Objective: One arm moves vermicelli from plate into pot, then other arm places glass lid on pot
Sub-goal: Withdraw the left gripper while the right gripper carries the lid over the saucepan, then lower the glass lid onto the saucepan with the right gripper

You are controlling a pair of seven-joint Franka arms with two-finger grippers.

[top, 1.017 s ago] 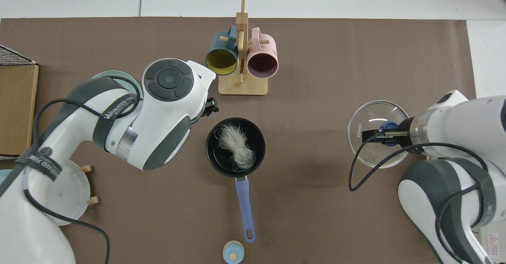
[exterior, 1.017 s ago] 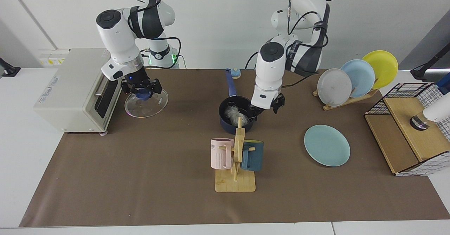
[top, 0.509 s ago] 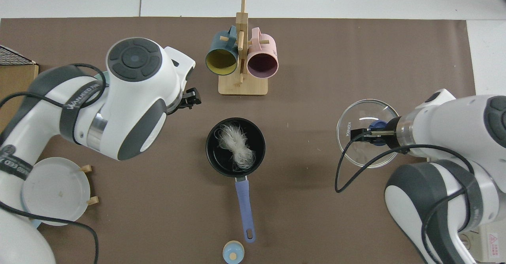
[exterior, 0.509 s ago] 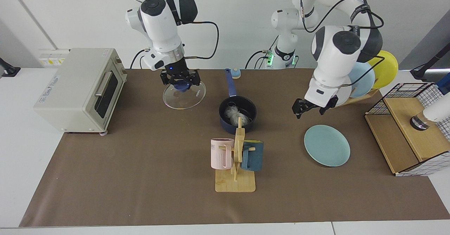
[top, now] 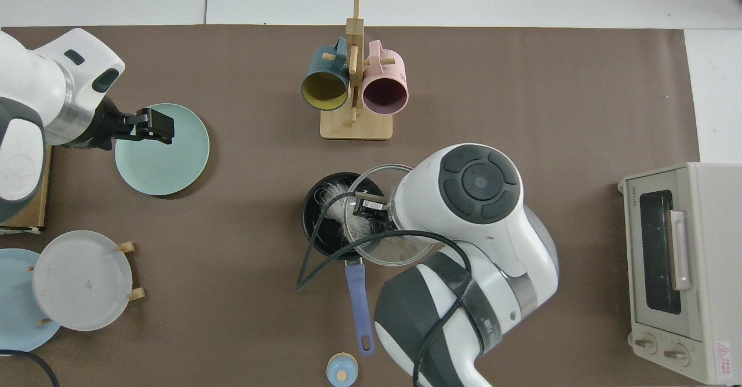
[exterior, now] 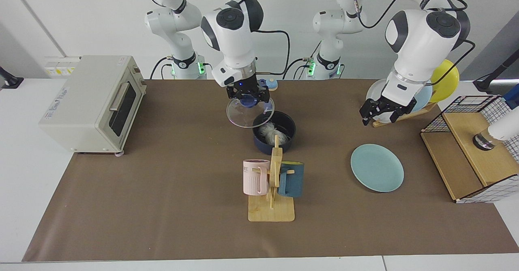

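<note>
Since half a second ago the right gripper (exterior: 247, 95) has carried the glass lid (exterior: 249, 112) across from the open worktop toward the pot (exterior: 274, 134), and the left gripper (exterior: 381, 112) has drawn further back toward the plate rack (exterior: 401, 115). At this moment the right jaws are clamped on the lid's blue knob, and the lid hangs in the air, tilted, its right edge overlapping the pot's rim in the facing view; from the top view the glass lid (top: 382, 225) covers only part of the pot (top: 324, 219), offset toward the toaster oven (top: 666, 271) side. The vermicelli (top: 336, 201) lies inside the pot, partly seen through the glass. The pot's blue handle (top: 359, 306) points away from the mug stand (top: 355, 97). The left gripper (top: 152, 127) hovers above the edge of the plate (top: 174, 167), which lies bare on the brown worktop mat (exterior: 162, 206); its jaws hold nothing and stand wide open. Grey, light blue and yellow plates lean in the rack behind it.
</note>
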